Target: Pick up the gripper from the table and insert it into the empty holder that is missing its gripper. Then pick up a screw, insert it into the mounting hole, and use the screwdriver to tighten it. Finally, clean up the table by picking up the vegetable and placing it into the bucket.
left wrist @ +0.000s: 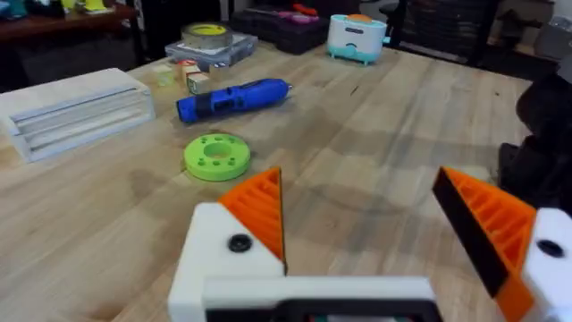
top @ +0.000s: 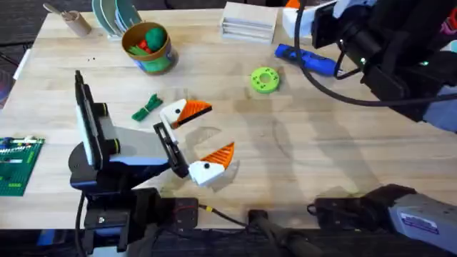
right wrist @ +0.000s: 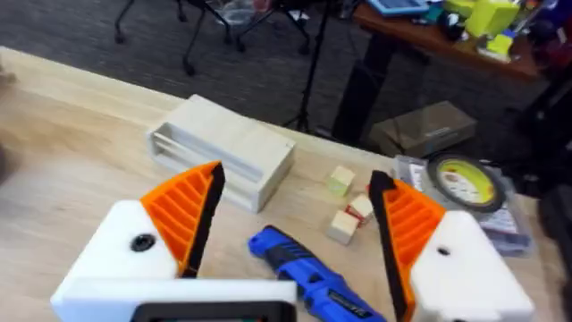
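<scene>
Wooden table, blue screwdriver, no legible writing

My two white grippers with orange ribbed pads, blue screwdriver, green vegetable, yellow-rimmed bucket with green-blue print, bright green ring, light wood table

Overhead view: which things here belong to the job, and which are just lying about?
Job things: screwdriver; vegetable; bucket.

Lying about: green ring disc; white slotted block; green studded board; stacked plates.
</scene>
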Available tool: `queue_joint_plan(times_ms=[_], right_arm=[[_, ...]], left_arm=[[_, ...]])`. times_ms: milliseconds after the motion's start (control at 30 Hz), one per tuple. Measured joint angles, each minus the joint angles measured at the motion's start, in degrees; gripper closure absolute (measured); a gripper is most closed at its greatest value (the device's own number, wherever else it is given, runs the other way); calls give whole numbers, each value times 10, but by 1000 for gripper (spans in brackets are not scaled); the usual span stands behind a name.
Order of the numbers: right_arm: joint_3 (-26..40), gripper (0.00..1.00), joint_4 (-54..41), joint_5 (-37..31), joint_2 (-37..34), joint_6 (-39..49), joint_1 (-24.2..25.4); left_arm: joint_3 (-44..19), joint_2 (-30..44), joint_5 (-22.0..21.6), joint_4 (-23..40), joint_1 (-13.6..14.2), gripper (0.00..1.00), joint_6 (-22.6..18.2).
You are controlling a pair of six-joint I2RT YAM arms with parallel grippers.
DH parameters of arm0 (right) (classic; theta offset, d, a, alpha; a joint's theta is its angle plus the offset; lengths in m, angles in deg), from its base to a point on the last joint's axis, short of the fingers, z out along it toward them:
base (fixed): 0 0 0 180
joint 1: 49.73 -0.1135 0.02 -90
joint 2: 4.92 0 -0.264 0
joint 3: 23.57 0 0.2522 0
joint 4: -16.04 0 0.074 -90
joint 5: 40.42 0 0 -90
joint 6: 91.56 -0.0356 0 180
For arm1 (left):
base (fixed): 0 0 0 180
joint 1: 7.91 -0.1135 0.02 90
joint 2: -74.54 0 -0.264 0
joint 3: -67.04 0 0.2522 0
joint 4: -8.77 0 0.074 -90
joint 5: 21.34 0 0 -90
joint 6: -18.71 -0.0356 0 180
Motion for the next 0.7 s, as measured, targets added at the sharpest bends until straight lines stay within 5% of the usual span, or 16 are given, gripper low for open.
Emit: queue_joint_plan(times_ms=[300,500,700], right_arm=[[0,8,-9,1,0,-25,-12],[0,7,-9,2,0,-29,-12],[0,10,-9,2,0,-31,-12]], left_arm=[[-32,0,-108,42,0,8,44],[-147,30,-220,187,0,8,56],[-298,153,-331,337,0,8,59]])
